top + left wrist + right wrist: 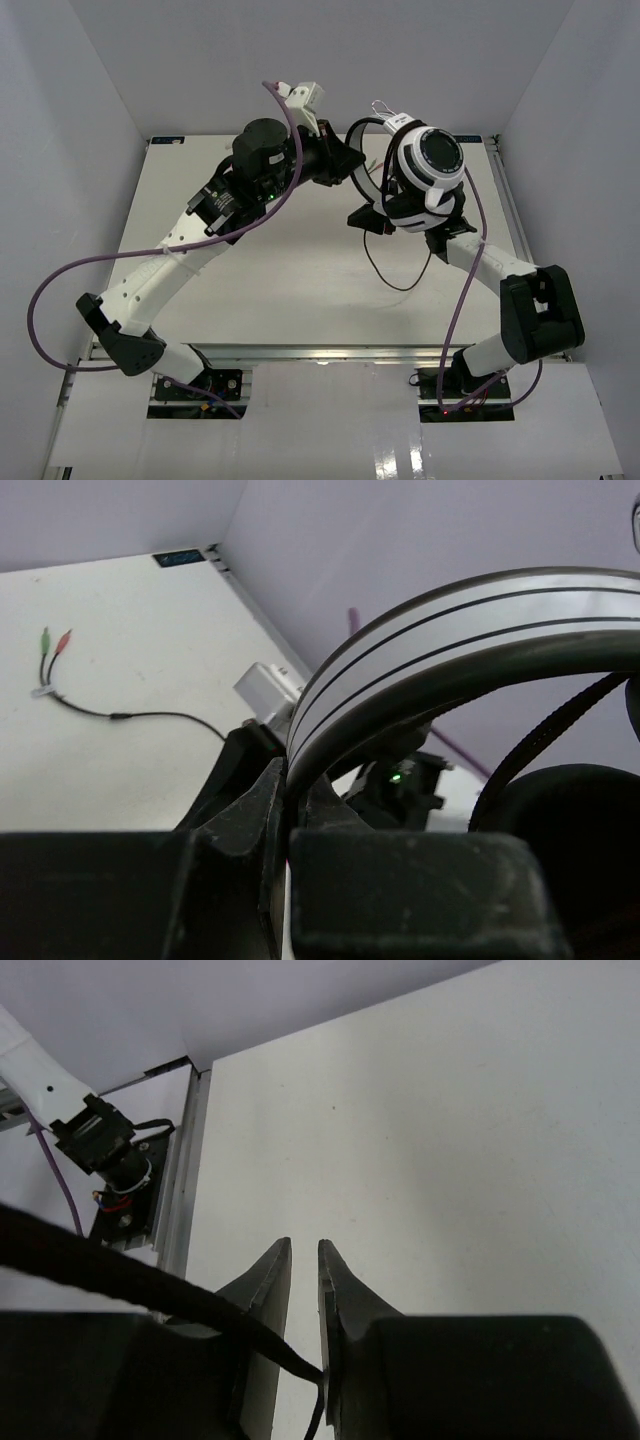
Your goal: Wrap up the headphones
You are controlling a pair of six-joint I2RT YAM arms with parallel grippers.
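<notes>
Overhead, the flat white worktop (300,290) fills the middle of the frame between pale walls. The white-and-black left arm (170,265) bends in from the lower left towards the upper centre. The matching right arm (500,270) rises from the lower right. A thick purple robot cable (40,300) loops out at the left edge.

The white-and-black over-ear headphones (430,165) sit in the upper right of centre, lifted off the worktop between the two arm ends. One round striped ear cup (438,155) faces the camera. The white headband with thin black stripes (450,620) arches across the upper right of the left wrist view. There the black left gripper (288,800) is clamped tight on it, fingers pressed to either side of the band. A black ear pad (570,830) shows at the lower right of that view.

The long thin black cable (395,275) hangs from the headphones in a loose loop at centre frame. In the right wrist view it crosses from the left edge and drops into the slit of the black right gripper (305,1250). Those jaws stand narrowly apart, and the gap looks wider than the cable, so the cable lies loose between them.

The small green and red plugs (55,640) lie on the worktop at the upper left of the left wrist view, well apart from the headband.
</notes>
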